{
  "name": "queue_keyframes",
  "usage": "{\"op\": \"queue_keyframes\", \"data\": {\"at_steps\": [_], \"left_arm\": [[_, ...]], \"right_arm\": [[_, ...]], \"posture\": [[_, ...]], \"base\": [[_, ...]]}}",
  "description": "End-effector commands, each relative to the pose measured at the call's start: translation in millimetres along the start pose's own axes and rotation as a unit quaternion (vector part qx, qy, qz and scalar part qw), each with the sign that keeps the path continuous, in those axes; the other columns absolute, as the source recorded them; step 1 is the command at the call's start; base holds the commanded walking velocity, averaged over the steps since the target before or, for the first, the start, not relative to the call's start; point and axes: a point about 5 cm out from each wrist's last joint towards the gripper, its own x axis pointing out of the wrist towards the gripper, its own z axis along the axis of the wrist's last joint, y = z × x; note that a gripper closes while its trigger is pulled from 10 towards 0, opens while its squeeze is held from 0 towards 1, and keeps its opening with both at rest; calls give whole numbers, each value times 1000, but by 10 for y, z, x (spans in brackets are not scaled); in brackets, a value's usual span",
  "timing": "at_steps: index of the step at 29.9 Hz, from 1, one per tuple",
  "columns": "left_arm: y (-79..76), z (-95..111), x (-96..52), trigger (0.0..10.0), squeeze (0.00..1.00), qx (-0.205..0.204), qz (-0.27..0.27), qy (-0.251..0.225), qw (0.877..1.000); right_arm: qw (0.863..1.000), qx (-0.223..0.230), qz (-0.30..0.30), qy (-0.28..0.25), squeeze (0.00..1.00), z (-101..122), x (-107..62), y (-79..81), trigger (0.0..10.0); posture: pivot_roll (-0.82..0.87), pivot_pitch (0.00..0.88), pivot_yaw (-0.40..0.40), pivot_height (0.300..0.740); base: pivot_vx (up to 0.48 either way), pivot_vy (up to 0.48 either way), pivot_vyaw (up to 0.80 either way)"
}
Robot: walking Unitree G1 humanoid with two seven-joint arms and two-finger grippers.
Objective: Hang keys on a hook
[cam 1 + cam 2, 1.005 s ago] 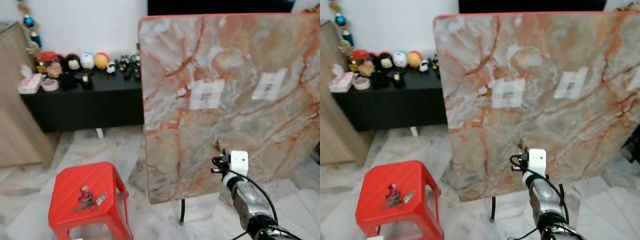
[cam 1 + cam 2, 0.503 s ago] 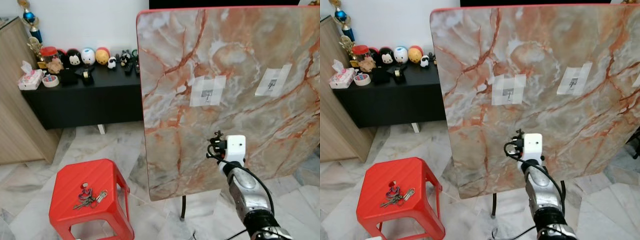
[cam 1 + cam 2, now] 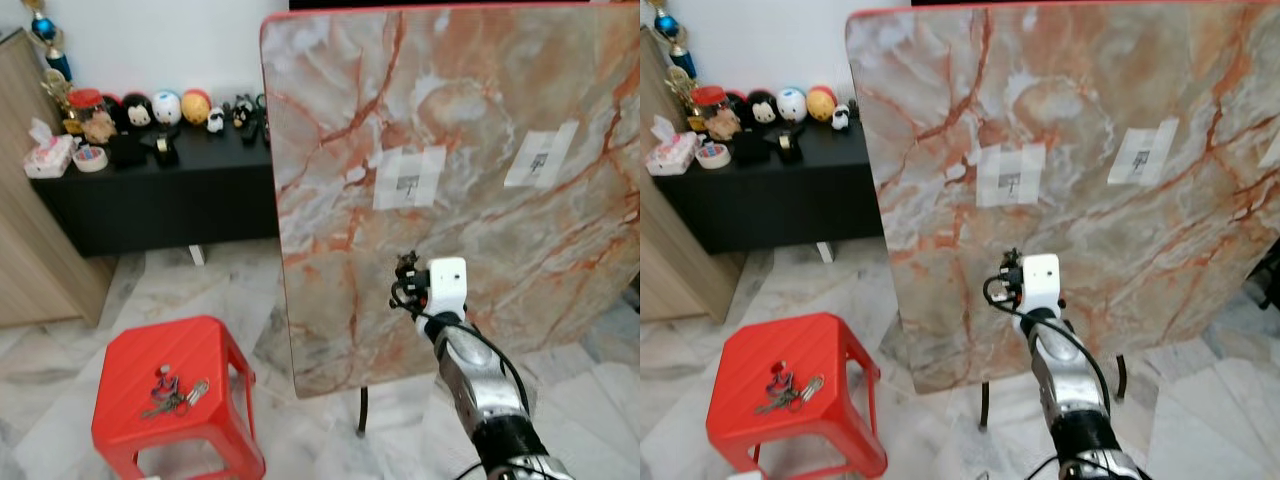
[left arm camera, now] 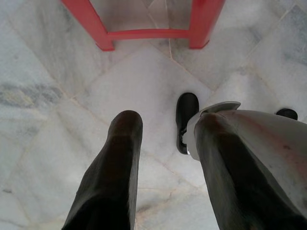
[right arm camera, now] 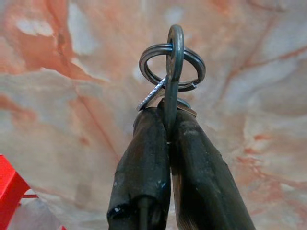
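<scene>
Right pincer (image 5: 165, 120): its two black fingers were pressed together on a key ring (image 5: 171, 64); in the left eye view it stood a little right of the centre of the frame, raised in front of the marble panel (image 3: 480, 130).
Key ring: steel loops stood out past the fingertips, upper centre of the right wrist view, with the veined marble behind them.
Marble panel: a big orange and grey slab stood upright and took up most of the right half of the head views.
Taped patch (image 3: 408, 178): a pale square on the panel, above the right pincer; a small hook seemed to sit on it, but it was too small to be sure.
Second patch (image 3: 540, 155): more to the right on the panel, tilted.
Left pincer (image 4: 165, 124): its fingers stood apart and held nothing, with the white marble floor (image 4: 48, 96) behind them.
Red stool (image 3: 175, 395): in the lower left of the left eye view.
Bunch of keys (image 3: 172, 392): it lay on the seat of the stool, well apart from both pincers.
Black table (image 3: 160, 195): upper left, against the wall, with small round figures (image 3: 165, 107) in a row on it.
</scene>
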Motion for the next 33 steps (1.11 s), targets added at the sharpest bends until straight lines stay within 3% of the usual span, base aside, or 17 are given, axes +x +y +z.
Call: {"op": "queue_keyframes", "data": {"at_steps": [1, 9, 21, 33], "left_arm": [[11, -62, -11, 10000, 0, 6, 3, 10, 1000], [8, -71, -12, 10000, 0, 5, 2, 13, 1000], [10, -73, -13, 10000, 0, 11, 1, 12, 1000], [0, -63, -10, 10000, 0, 8, -1, 10, 1000]], "right_arm": [[1000, 10, 3, -14, 0, 119, 32, 24, 10000], [1000, 13, 6, -14, 0, 167, 51, 55, 10000], [1000, 21, 8, -16, 0, 185, 52, 74, 10000], [997, 31, -69, -34, 0, 307, 70, -92, 10000]], "posture": [[57, 0, -25, 740], [56, 0, -27, 740], [59, 0, -27, 740], [59, 0, -31, 740]], "base": [[0, 0, 0], [0, 0, 123], [0, 0, 770], [0, 0, 0]]}}
